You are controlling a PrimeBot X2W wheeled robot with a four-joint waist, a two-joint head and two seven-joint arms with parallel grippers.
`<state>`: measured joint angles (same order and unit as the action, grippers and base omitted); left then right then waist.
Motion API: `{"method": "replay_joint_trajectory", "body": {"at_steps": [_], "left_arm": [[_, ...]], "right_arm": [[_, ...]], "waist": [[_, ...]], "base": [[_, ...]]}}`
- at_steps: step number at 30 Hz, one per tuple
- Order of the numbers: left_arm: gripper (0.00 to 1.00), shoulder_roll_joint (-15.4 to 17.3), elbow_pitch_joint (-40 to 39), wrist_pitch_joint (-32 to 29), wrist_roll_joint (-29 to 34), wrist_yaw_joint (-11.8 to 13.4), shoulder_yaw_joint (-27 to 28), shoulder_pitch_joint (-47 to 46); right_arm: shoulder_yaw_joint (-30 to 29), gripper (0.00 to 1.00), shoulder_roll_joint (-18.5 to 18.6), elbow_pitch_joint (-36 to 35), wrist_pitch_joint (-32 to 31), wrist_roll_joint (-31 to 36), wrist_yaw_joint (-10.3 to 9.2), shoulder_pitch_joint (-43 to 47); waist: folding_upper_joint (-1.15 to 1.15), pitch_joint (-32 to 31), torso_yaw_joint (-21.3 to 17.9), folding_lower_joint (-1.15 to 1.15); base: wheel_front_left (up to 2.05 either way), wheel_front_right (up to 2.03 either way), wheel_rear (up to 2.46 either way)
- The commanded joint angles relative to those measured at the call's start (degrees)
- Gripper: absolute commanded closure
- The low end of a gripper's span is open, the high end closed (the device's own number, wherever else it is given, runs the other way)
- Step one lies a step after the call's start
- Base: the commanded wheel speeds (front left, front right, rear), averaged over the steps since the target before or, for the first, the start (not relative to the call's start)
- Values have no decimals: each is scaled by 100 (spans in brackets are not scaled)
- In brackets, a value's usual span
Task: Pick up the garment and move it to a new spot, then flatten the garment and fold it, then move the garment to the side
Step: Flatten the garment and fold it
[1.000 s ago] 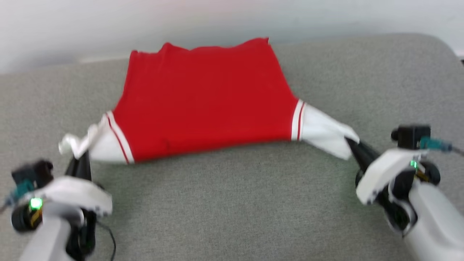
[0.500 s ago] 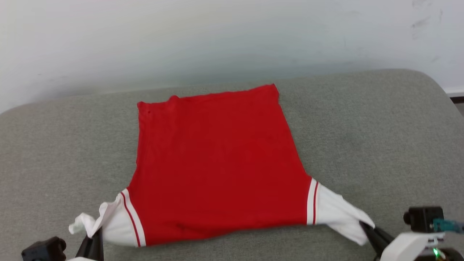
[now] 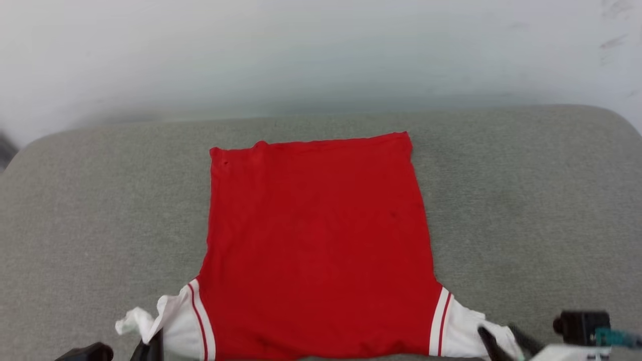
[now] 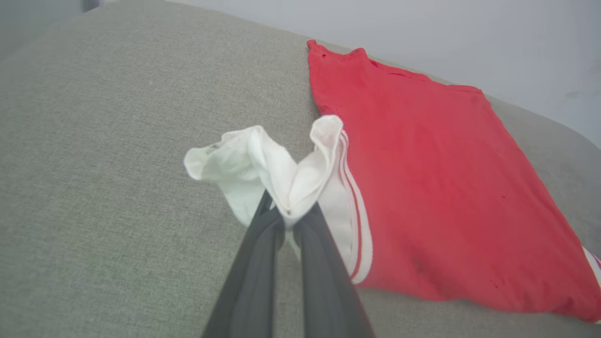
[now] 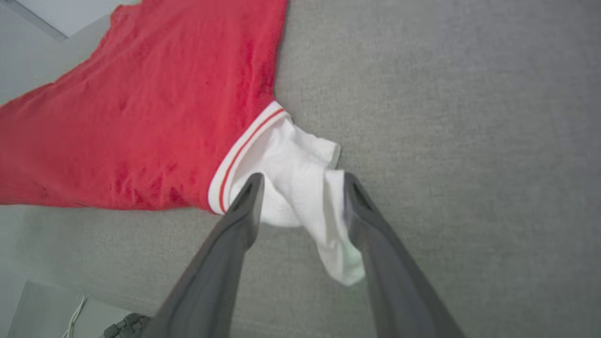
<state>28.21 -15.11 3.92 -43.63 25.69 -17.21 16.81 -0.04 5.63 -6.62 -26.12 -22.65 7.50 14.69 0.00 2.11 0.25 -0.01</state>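
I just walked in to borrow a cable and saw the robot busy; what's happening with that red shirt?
The robot is laying a red jersey shirt out flat on a grey fabric surface, plain red side up. Its left pincer is shut on the white left sleeve, pinching it into a bunch. Its right pincer stands open, with the white right sleeve lying loose between its fingers. The shirt body looks fairly smooth and no fold is made yet.

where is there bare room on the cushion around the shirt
Wide bare cushion right of the shirt, as much on its left, a narrower strip between its far edge and the wall. Crowded at the near corners: left gripper pinches one sleeve, right gripper straddles the other.
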Motion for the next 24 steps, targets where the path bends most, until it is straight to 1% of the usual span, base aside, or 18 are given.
{"method": "replay_joint_trajectory", "body": {"at_steps": [1,5,7,10,12,13,14,17,20,24], "left_arm": [[100,-85,-13,90,44,-41,-37,-121],[100,-229,-37,284,183,-101,-160,-386],[100,-298,-60,347,251,-148,-242,-550],[100,-390,-101,390,354,-261,-386,-870],[100,-503,-112,438,413,-345,-506,-1126],[100,-503,-112,438,413,-345,-506,-1126],[100,-547,-96,458,440,-396,-572,-1246],[100,-715,-29,540,502,-562,-742,-1587],[100,-878,82,640,527,-711,-863,-1859],[100,-1087,300,755,506,-924,-993,-2161]], "right_arm": [[-15,0,-12,90,154,31,-2,-334],[-263,0,-39,534,590,-78,-2,-1290],[-420,0,47,862,689,-97,-2,-1890],[-590,0,236,1454,638,-151,-2,-2834],[-656,0,441,1904,507,-146,-2,-3456],[-656,0,441,1904,507,-146,-2,-3456],[-699,0,539,2128,448,-165,-2,-3783],[-691,0,882,2824,78,-152,-2,-4689],[-551,0,1216,3466,-356,-33,-2,-5500],[-439,0,1493,4201,-709,114,-1,-6384]], "waist": [[0,115,101,1],[0,392,321,1],[0,579,490,1],[0,931,784,1],[0,1168,1005,1],[0,1168,1005,1],[0,1275,1119,1],[0,1628,1418,1],[0,1957,1661,1],[0,2307,1949,1]], "base": [[0,0,0],[0,0,0],[0,0,0],[0,0,0],[0,0,0],[0,0,0],[0,0,0],[0,0,0],[0,0,0],[0,0,0]]}}
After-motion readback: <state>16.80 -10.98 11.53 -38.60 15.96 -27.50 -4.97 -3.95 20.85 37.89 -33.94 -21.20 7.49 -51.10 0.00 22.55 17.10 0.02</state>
